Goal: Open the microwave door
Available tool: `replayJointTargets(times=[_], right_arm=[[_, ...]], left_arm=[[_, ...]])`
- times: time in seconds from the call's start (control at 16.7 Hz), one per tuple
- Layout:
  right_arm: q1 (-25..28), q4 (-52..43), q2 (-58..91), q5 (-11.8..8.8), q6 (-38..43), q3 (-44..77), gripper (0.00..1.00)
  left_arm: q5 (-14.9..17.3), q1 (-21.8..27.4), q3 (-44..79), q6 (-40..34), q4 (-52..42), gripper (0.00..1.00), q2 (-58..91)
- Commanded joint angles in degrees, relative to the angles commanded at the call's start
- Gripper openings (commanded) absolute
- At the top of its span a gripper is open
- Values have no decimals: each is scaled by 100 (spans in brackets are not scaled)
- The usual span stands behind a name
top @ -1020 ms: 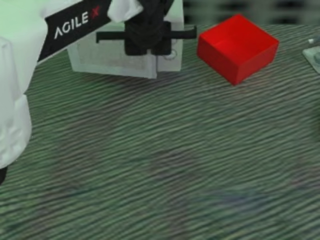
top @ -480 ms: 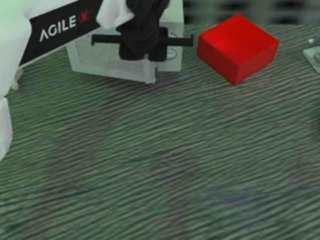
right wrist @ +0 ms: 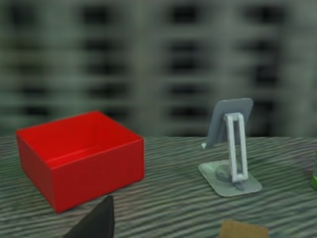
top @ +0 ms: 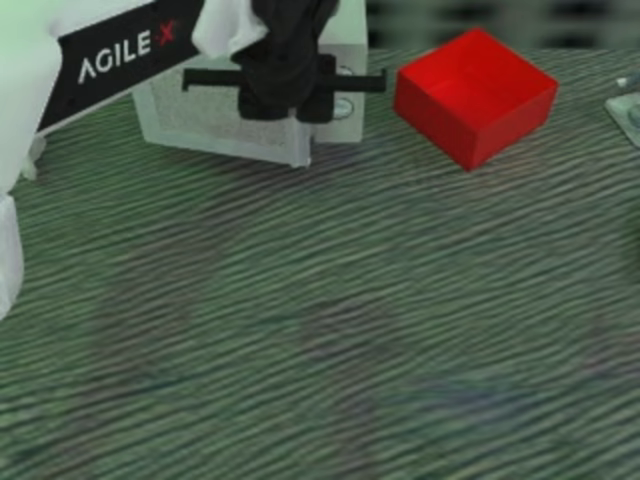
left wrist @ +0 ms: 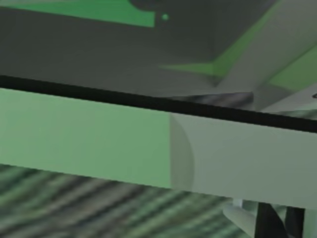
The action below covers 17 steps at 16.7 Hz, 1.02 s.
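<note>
The left gripper's (top: pixel 290 95) fingers are hidden under its own black body in the top view, and the left wrist view does not show them clearly either, so I cannot tell whether they are apart, together or clamped on the handle. The gripper sits right over the microwave's (top: pixel 240 110) front, at the seam between the door (top: pixel 215 125) and the knob panel. A thin black bar runs across the gripper's body, sticking out to both sides over the microwave front.

The microwave stands at the far edge of the table (top: pixel 350 330), left of the middle. Its door is swung out a little: the free edge near the gripper stands slightly forward of the knob panel, making a small step at the lower corner. Two round knobs show just right of the gripper.

The left arm (top: pixel 110 55), white with a black band, reaches to the microwave from the left, crossing its top left corner.

A red box (top: pixel 475 95), open on top, sits just right of the microwave, apart from it. Farther right of the microwave, at the table's right edge, a grey stand (top: pixel 628 112) shows in part.

In the right wrist view the red box (right wrist: pixel 81 156) and the stand (right wrist: pixel 230 148) are near each other, and a dark finger (right wrist: pixel 96 223) of the right gripper pokes in beside the box; its state I cannot tell.
</note>
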<state>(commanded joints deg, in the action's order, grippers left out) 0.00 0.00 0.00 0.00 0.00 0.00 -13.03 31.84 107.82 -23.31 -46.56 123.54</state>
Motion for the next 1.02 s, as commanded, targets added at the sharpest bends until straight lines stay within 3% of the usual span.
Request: replayJointTargets(times=[1.02], right_arm=[[0,0,0,0,0,0,100]], left_arm=[[85,14,-202,105,97,0,-100]])
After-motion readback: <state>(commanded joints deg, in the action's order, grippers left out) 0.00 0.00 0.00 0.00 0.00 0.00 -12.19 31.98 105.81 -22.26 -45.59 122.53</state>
